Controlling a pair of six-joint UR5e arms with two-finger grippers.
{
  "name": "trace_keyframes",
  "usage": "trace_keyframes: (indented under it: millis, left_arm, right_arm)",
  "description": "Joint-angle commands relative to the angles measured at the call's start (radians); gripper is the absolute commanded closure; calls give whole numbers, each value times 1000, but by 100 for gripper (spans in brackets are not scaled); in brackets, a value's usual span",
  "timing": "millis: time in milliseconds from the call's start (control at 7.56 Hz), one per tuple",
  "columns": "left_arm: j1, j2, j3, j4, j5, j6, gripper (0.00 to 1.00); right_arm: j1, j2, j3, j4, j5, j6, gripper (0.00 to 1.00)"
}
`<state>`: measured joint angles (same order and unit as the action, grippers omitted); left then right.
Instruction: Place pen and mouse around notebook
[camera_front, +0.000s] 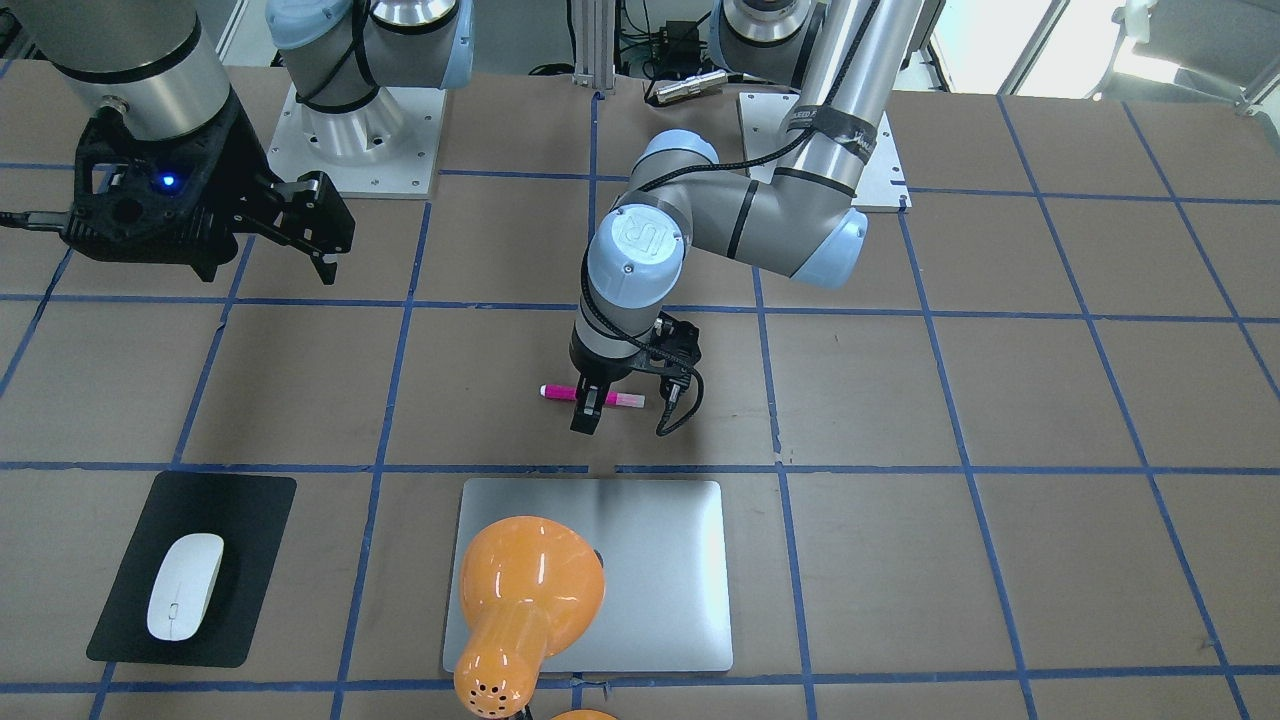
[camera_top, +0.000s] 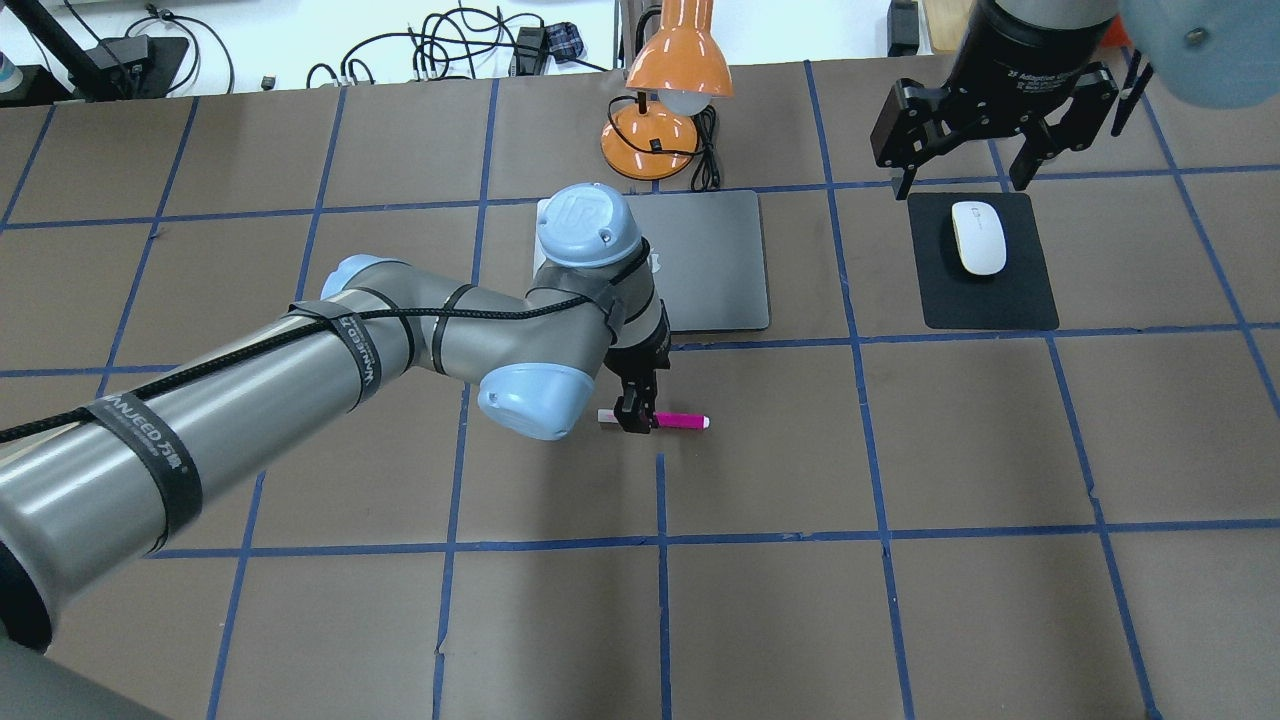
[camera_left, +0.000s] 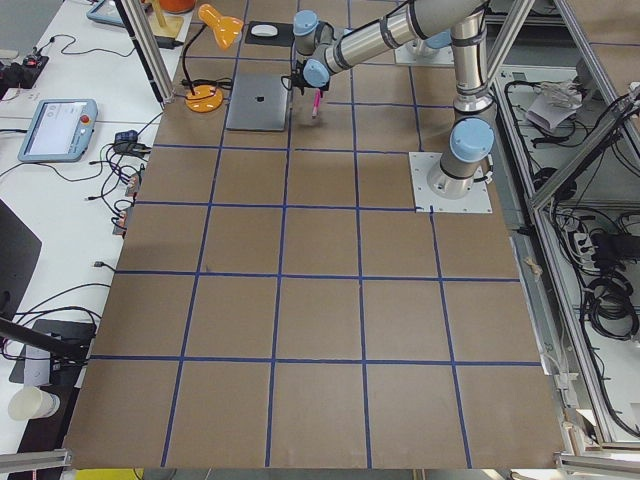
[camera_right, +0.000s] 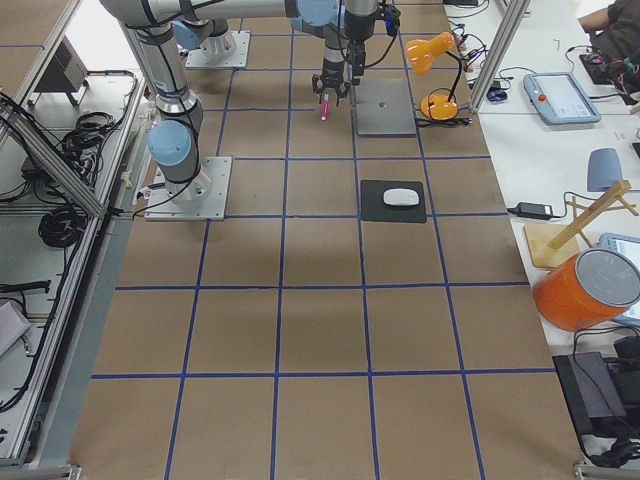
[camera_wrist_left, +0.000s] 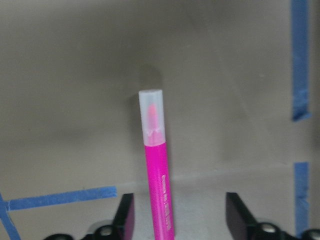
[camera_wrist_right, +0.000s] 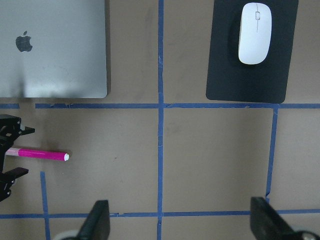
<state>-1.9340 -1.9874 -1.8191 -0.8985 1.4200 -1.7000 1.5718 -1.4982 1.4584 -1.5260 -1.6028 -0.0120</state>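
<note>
The magenta pen (camera_top: 682, 421) lies flat on the brown table, a little on my side of the silver notebook (camera_top: 715, 262). My left gripper (camera_top: 636, 418) reaches down over the pen's middle. In the left wrist view the pen (camera_wrist_left: 159, 190) runs between its two fingers, closer to one of them, and the gripper (camera_wrist_left: 179, 202) is open. The white mouse (camera_top: 978, 237) rests on a black mat (camera_top: 1020, 300) to the notebook's right. My right gripper (camera_top: 962, 185) hangs above the mat's near edge, open and holding nothing.
An orange desk lamp (camera_top: 668, 95) stands beyond the notebook's far edge, its shade leaning over the notebook (camera_front: 660, 570). Blue tape lines grid the table. Cables lie along the far edge. Bare table stretches on both sides of the notebook.
</note>
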Motion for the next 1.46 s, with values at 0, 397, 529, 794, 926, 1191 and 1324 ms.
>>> trace_keyframes:
  millis: [0, 397, 529, 794, 926, 1191, 1324]
  left_arm:
    - [53, 82, 59, -98, -3, 371, 0]
    - [188, 231, 232, -539, 0, 1047, 0]
    - [245, 277, 265, -613, 7, 1258, 0]
    - [321, 352, 265, -619, 103, 1598, 0]
    - [335, 378, 250, -641, 112, 1647, 0]
    - [348, 400, 248, -649, 116, 1659, 0]
    - [349, 400, 248, -646, 116, 1660, 0]
  right_arm:
    - [-1, -5, 0, 4, 0, 1, 0]
    - [7, -7, 0, 10, 24, 9, 0]
    - [7, -4, 0, 10, 23, 9, 0]
    - [5, -5, 2, 10, 23, 9, 0]
    - [5, -1, 2, 9, 23, 9, 0]
    - [5, -8, 2, 12, 23, 9, 0]
    - [5, -4, 2, 4, 23, 9, 0]
